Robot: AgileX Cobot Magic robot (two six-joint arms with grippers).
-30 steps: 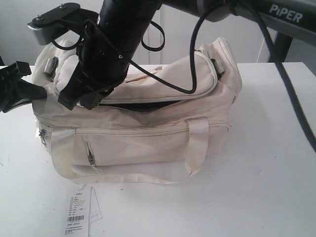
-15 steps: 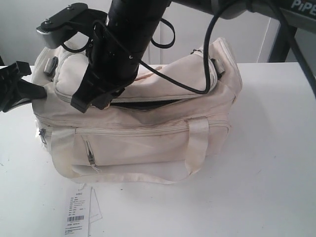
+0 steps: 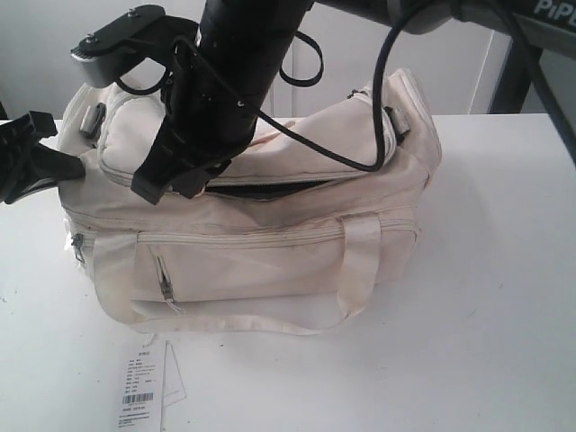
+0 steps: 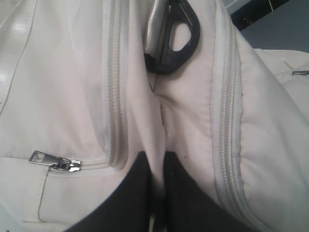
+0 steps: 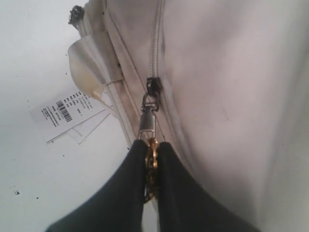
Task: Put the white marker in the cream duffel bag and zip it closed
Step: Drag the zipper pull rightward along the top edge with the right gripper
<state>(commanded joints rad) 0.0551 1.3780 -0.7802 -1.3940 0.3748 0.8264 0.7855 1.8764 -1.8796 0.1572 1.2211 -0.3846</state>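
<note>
The cream duffel bag (image 3: 270, 261) lies on the white table, its top zip showing a dark gap (image 3: 270, 190) along the middle. My right gripper (image 3: 171, 185) reaches across to the left part of that zip. In the right wrist view it (image 5: 152, 147) is shut on the zip's metal pull (image 5: 147, 121), which hangs from the slider (image 5: 152, 85). My left gripper (image 3: 72, 166) is at the bag's left end. Its fingers (image 4: 137, 193) are shut on a fold of cream fabric (image 4: 155, 140). The white marker is out of view.
A white barcode paper tag (image 3: 141, 389) lies on the table (image 3: 486, 315) in front of the bag. A black cable (image 3: 382, 99) loops from the right arm over the bag's top. A grey strap ring (image 4: 171, 41) and a side zip pull (image 4: 53, 162) sit close to the left fingers.
My right gripper has slid a little to the right along the top zip with the pull in it, then slowed. The left gripper has stayed in place.
</note>
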